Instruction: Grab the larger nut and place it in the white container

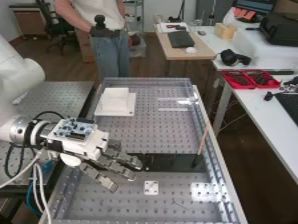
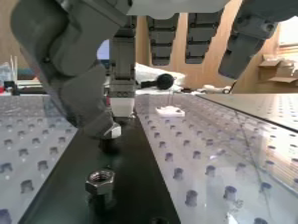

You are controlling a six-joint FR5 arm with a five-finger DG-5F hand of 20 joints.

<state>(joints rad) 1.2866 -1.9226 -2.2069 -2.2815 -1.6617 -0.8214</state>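
In the high view my hand (image 1: 114,162) is over the bench's left side, fingers straight and pointing toward the dark strip (image 1: 174,162). In the wrist view the open hand (image 2: 73,65) hangs above that strip with nothing between fingers and thumb. A shiny metal hex nut (image 2: 100,181) is on the strip, below and apart from the fingertips. Close under one fingertip is a small dark piece (image 2: 109,145), partly covered; I cannot tell whether it is a nut. A white square box-like object (image 1: 116,103), seemingly the container, is on the far part of the perforated bench.
A small white plate (image 1: 151,187) with holes lies on the near panel. A thin wooden stick (image 1: 203,142) leans by the right rail (image 1: 216,150). Red trays (image 1: 249,79) are on the right-hand table. A person stands beyond the bench's far end.
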